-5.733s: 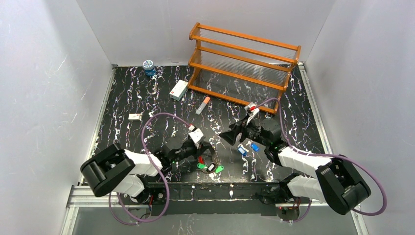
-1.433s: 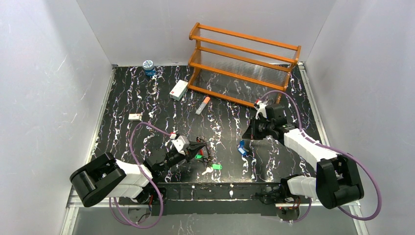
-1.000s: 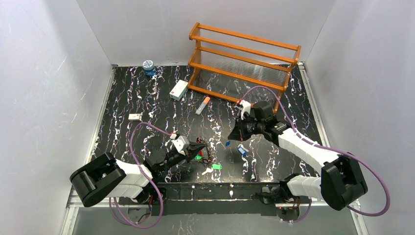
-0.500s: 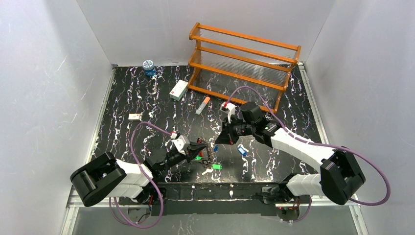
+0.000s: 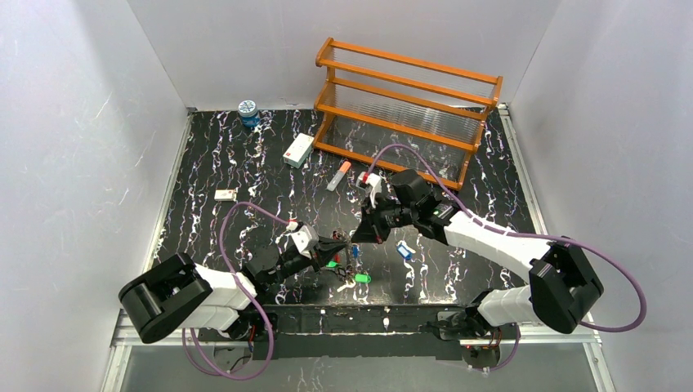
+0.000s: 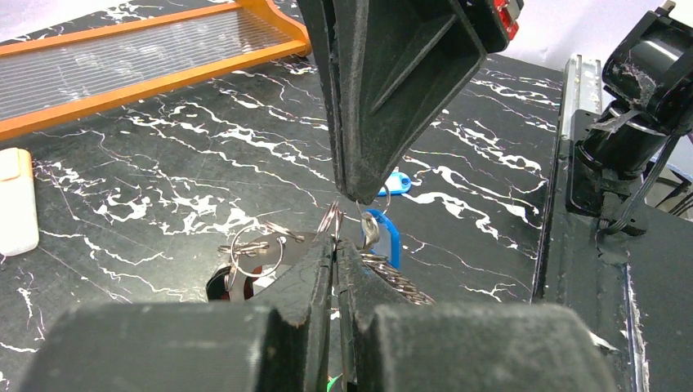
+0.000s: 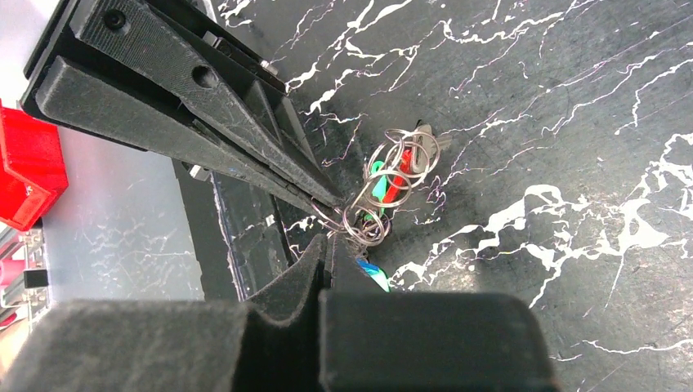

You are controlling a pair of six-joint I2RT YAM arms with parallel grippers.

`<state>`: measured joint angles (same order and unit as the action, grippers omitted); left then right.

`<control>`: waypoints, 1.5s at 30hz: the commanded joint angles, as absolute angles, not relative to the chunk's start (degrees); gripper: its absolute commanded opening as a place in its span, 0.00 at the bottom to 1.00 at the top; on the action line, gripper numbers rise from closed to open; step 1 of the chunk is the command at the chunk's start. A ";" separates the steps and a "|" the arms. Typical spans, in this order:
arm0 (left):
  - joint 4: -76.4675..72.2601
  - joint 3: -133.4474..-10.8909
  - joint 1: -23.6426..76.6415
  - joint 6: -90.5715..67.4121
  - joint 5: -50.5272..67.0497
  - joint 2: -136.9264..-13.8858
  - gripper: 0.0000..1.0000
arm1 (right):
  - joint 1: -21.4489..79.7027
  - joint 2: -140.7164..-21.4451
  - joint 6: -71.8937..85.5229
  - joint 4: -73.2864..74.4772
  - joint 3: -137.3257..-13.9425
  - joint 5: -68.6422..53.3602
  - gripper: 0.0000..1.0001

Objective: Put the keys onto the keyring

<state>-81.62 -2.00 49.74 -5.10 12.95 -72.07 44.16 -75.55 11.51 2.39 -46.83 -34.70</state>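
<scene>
Left tool [image 5: 346, 247], fully closed, pinched the keyring [image 7: 364, 220]; right tool [image 5: 358, 239], closed too, gripped a blue key [image 6: 382, 241] just beside the keyring, above the worktop [image 5: 245, 163].

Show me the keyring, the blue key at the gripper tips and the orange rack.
keyring [image 7: 365, 220], right wrist view, silver wire loops
blue key [image 6: 386, 242], left wrist view, plastic head
orange rack [image 5: 400, 110], top view, middle shelf

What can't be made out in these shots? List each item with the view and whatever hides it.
- Top view: where the left gripper and right gripper meet, the keyring is too small to tell what is threaded.
- Left wrist: the blue key is partly hidden behind the gripper tips.
- Right wrist: its own fingers cover their grip point.
- Left wrist: a white object is cut off by the left edge.
</scene>
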 commanded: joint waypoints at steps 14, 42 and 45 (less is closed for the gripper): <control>-82.44 -3.94 49.86 -4.79 14.60 -72.38 0.00 | 45.88 -75.44 9.23 -1.97 -49.74 -35.43 0.01; -82.44 -3.96 49.90 -5.27 14.68 -72.25 0.00 | 46.14 -73.32 7.53 -0.69 -48.16 -26.62 0.01; -82.45 -4.04 49.87 -5.35 14.56 -72.33 0.00 | 46.14 -73.13 7.28 -0.22 -47.68 -25.90 0.01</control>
<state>-80.97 -2.72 49.74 -5.19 14.33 -72.73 46.00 -75.18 8.82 0.36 -47.48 -28.95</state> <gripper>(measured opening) 0.018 0.031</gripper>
